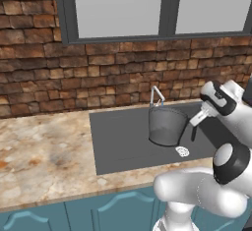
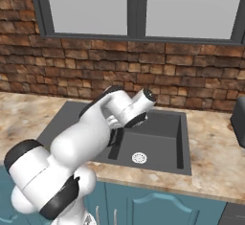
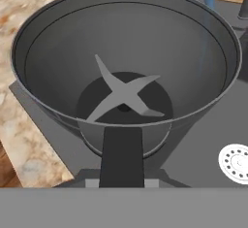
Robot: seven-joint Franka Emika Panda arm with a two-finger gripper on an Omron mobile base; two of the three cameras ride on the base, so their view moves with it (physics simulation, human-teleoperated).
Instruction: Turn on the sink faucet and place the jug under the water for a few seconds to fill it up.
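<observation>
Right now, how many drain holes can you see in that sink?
1. A single round white drain sits in the floor of the sink, towards its front; in the hand view it lies just beside the jug. The jug may hide another.

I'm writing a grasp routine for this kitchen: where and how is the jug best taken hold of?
Probably by the black side handle, approached from the side facing the arm. The jug is held upright above the sink, too wide for the fingers to span, while the handle is a narrow vertical strip projecting from its wall. The gripper sits at that handle.
</observation>
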